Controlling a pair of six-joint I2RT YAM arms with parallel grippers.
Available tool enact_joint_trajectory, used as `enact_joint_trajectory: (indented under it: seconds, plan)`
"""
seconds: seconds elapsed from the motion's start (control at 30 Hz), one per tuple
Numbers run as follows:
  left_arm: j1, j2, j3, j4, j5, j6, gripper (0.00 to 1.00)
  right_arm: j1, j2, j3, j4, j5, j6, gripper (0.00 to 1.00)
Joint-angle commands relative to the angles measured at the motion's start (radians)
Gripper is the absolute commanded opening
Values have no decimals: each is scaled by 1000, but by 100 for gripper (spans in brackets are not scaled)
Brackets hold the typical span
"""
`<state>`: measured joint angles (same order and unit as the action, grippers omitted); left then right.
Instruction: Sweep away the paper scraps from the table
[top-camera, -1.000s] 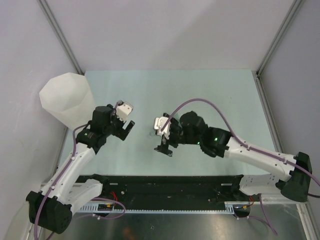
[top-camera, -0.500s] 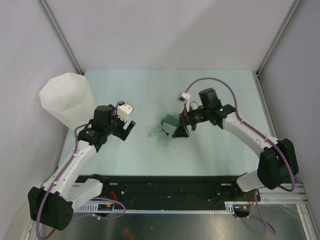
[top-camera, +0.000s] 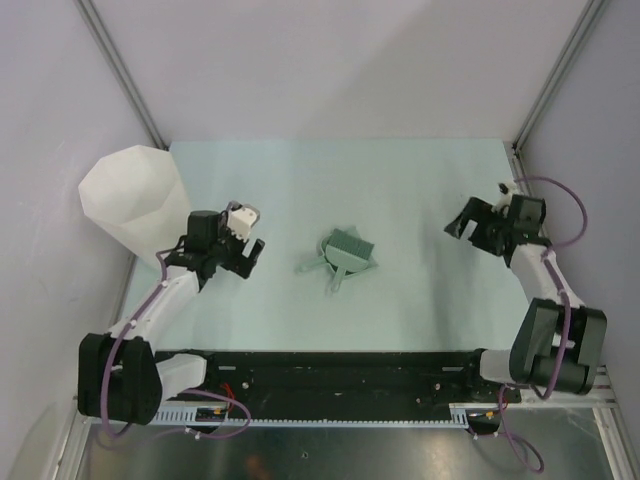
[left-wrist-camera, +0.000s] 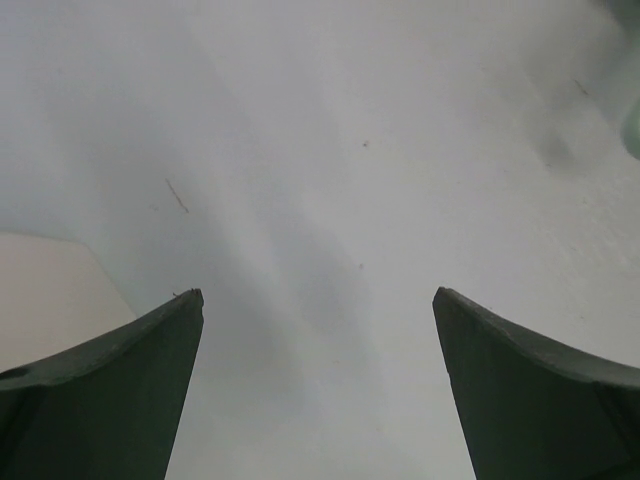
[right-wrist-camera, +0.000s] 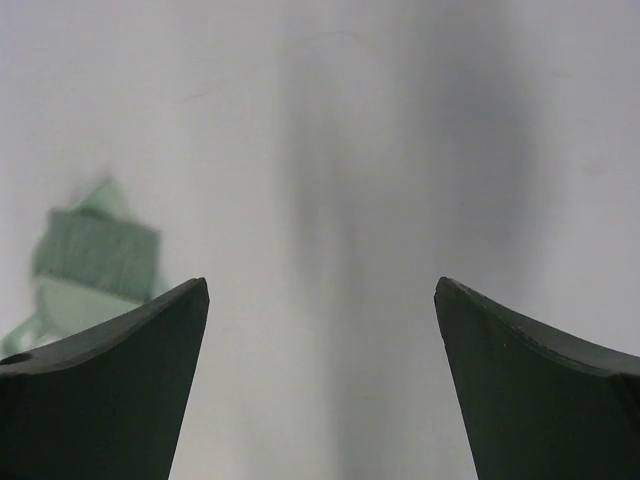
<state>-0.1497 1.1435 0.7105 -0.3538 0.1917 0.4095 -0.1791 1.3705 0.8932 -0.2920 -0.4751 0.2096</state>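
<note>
Your left gripper (left-wrist-camera: 316, 292) hangs released over bare surface (top-camera: 420, 300) near the bin (top-camera: 130, 195). Your right gripper (right-wrist-camera: 320, 284) is just as wide and empty, out by the right edge, so neither grasps anything. The dustpan (top-camera: 348, 250) lies mid-surface between the 2 arms, well apart from both. No scraps show in any of the 3 views. The surface reads clean, and you cannot tell whether they sit in the bin, because its inside does not read from above. Judged from that, the sweeping looks finished, and the step in hand is a check and a tidy park. Before you call it done, look over the strips hidden under each arm and behind the bin, where a small white wad could be lost against the pale surface. Leave both grippers slack, lift clear before you swing, and give the light bin and the dustpan handle a wide berth so nothing tips or slides.
</note>
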Motion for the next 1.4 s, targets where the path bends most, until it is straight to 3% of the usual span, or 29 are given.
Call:
enact_joint_trajectory:
  seconds: [0.0,0.17,0.3,0.37,0.47,0.53,0.57,0.63,0.67,0.7,0.73,0.8,0.9,1.03,1.37]
  plan:
    - [35,21,-74,301,14,-21,100,-19,-160,-175,398,381,86,100]
    - [35,21,-253,723,11,-159,100,71,-168,-460,811,582,21,100]
    - [35,70,-367,992,-69,-276,100,176,-50,-585,1153,746,-134,99]
    - [35,90,-368,1058,-75,-290,100,208,1,-681,1399,703,-144,100]
    - [35,64,-416,1150,-55,-270,100,208,130,-740,1618,670,-167,100]
    - [45,42,-445,1191,-60,-276,100,196,67,-714,1477,640,-156,100]
    - [53,36,-457,1211,-60,-281,100,187,88,-723,1561,594,-159,100]
    - [79,21,-503,1292,-55,-288,100,187,90,-728,1567,563,-154,99]
    - [85,39,-541,1372,-41,-288,100,158,76,-720,1501,540,-154,100]
    - [93,70,-639,1606,-41,-287,100,155,82,-717,1508,527,-154,100]
    - [93,112,-684,1729,-38,-284,100,153,99,-718,1531,517,-157,100]
    - [93,219,-701,1880,-41,-291,100,153,90,-711,1507,503,-164,100]
    - [95,180,-655,1727,-43,-288,100,151,96,-701,1501,498,-165,100]
    - [95,196,-609,1670,-64,-299,100,144,99,-665,1449,462,-168,100]
    - [96,191,-605,1658,-71,-302,100,135,105,-636,1392,434,-168,100]
